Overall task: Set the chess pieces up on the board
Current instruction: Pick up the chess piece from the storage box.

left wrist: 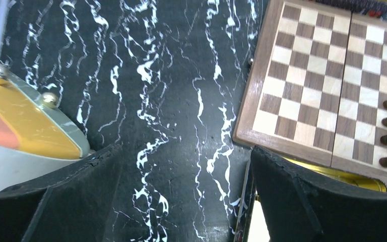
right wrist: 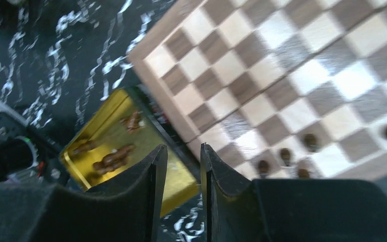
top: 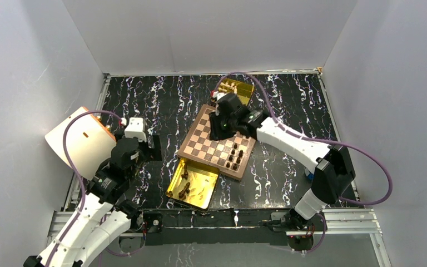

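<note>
Right pincer [right wrist: 184, 151] hung above board [top: 203, 146], jaws only narrowly apart, nothing seen between them. Dark chess pieces [top: 234, 151] stood in two short rows by board's near-right edge, apart from that pincer. Loose dark pieces [top: 184, 192] lay in gold tray [top: 207, 177] just beside board's near edge. Left pincer [left wrist: 185, 151] was spread wide and empty over black worktop [left wrist: 171, 75], left of board.

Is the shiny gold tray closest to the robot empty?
Not empty. The shiny gold rectangular tray holds several small dark brown wooden chess pieces inside.
</note>
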Controlling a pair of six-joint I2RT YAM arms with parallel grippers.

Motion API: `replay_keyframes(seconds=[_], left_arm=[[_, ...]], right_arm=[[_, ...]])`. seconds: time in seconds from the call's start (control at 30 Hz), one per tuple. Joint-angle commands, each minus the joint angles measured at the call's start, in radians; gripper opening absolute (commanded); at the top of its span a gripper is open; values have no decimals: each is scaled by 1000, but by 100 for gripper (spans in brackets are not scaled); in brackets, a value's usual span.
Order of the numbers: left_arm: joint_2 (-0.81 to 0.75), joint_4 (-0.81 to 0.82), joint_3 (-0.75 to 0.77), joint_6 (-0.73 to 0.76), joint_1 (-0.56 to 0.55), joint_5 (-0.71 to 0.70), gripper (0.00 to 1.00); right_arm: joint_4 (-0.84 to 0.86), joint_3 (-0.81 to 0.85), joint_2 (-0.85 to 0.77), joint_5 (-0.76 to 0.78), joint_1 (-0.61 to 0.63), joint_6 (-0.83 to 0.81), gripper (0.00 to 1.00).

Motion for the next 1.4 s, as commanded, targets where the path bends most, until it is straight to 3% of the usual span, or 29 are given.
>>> replay_keyframes(seconds=[0.0, 0.2, 0.5, 0.8, 1.37], left_arm=[[-82, 16, 16, 26, 1, -82, 93], [-162, 17, 11, 34, 1, -121, 92], [-247, 13, 16, 37, 1, -173, 91], [-342, 23, 3, 43, 1, -232, 91], [-333, 23, 3, 48, 1, -226, 91]], right_arm=[[165, -52, -28, 20, 118, 149, 38], [227, -47, 66, 81, 245, 217, 38], [279, 31, 251, -46, 356, -63, 38], [287, 73, 337, -82, 411, -228, 37], [312, 78, 387, 3, 418, -348, 37]])
